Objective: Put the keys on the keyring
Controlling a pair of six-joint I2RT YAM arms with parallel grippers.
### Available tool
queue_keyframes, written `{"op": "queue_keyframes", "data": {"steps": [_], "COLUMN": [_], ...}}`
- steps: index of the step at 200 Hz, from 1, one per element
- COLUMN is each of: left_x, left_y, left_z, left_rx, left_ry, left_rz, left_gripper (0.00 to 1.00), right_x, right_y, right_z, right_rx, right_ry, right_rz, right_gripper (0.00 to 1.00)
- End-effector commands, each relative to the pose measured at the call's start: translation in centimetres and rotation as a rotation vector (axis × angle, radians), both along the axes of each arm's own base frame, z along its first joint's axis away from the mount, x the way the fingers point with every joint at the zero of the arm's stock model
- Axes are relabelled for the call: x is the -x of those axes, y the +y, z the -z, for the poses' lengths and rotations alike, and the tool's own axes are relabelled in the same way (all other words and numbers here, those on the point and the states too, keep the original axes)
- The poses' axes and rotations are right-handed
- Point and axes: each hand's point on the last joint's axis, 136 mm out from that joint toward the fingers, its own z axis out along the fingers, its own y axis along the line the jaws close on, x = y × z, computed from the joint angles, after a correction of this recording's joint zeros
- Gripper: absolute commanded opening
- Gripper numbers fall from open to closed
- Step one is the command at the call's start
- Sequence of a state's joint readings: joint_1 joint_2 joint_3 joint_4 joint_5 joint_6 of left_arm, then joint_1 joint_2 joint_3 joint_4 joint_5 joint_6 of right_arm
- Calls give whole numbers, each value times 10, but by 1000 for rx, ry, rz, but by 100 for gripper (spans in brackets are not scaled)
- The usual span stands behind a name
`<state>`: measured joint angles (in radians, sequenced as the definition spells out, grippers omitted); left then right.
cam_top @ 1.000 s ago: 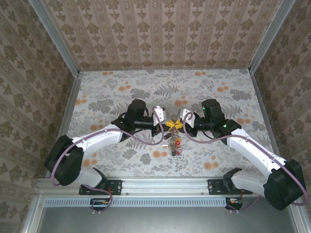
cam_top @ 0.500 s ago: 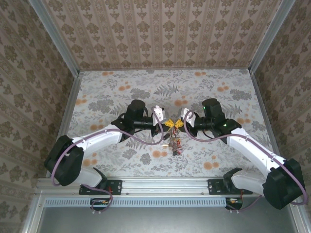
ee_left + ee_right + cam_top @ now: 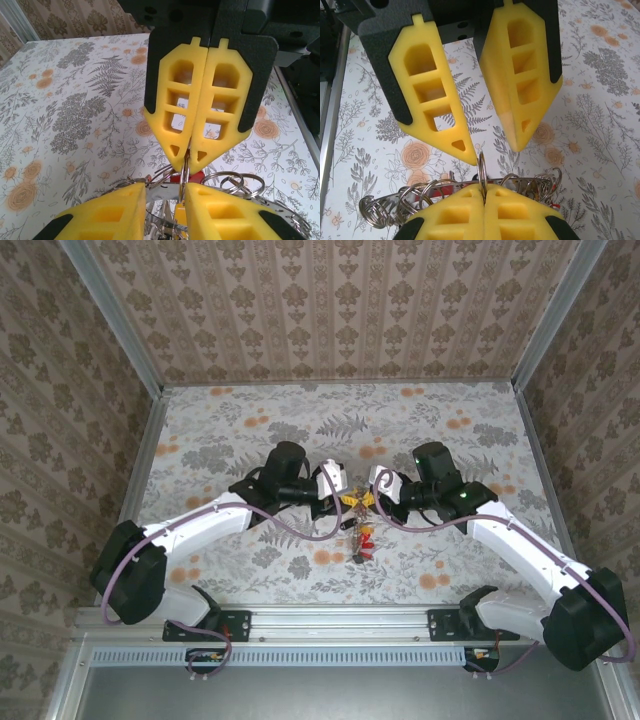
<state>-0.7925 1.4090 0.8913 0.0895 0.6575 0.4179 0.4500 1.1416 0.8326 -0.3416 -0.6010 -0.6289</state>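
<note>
The bunch of keys (image 3: 361,538), with red heads, hangs between the two arms above the table. My right gripper (image 3: 483,189) is shut on a small split ring (image 3: 482,167) that stands upright out of its pads. Below the ring runs the thin grey edge of the keyring (image 3: 465,183), strung with several small rings and a red key head (image 3: 440,190). My left gripper (image 3: 165,187) faces it, open, one finger (image 3: 107,210) on each side of the split ring (image 3: 185,172) and the keyring (image 3: 162,192). From above, the left gripper (image 3: 345,498) and right gripper (image 3: 368,498) meet tip to tip.
The floral table (image 3: 230,420) stretches out behind and beside the arms. Patterned walls with metal corner posts (image 3: 120,330) enclose it on three sides. Loose wire rings (image 3: 240,180) crowd to the right of the held ring.
The right gripper has shut on the split ring and the left gripper has opened off it. The bunch hangs a little lower.
</note>
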Motion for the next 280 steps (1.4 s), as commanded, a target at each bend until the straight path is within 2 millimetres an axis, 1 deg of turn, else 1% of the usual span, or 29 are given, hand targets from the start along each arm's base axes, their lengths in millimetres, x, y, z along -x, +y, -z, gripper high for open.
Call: {"op": "queue_keyframes", "data": {"steps": [1, 73, 121, 164, 176, 191, 207, 218, 228, 246, 280], "left_x": [3, 4, 3, 4, 5, 6, 6, 7, 8, 8, 8], "left_y": [-5, -9, -10, -12, -14, -15, -15, -14, -14, -14, -11], "left_z": [-13, -10, -4, -2, -1, -1, -3, -3, -4, -9, -26], "left_rx": [4, -9, -31, -42, -43, -45, -41, -41, -39, -8, 103], "left_ry": [-32, -29, -20, -15, -13, -10, -12, -12, -8, -9, 12], "left_rz": [33, 48, 53, 69, 78, 82, 86, 87, 94, 92, 88], "left_gripper": [27, 28, 27, 21, 16, 14, 7, 0, 0, 0, 0], "right_x": [-3, -2, -2, 1, 1, 2, 2, 2, 1, -2, -3], "right_y": [4, 7, 10, 12, 12, 13, 13, 12, 11, 6, 1], "right_z": [-23, -27, -30, -33, -34, -36, -35, -35, -34, -29, -19], "right_rx": [-20, -51, -68, -91, -97, -103, -105, -103, -98, -85, -113], "right_ry": [-75, -88, -95, -96, -98, -99, -103, -108, -112, -118, -68], "right_rz": [-15, -27, -35, -47, -50, -55, -54, -50, -41, -8, 28], "right_gripper": [0, 0, 0, 1, 1, 1, 1, 2, 4, 11, 14]}}
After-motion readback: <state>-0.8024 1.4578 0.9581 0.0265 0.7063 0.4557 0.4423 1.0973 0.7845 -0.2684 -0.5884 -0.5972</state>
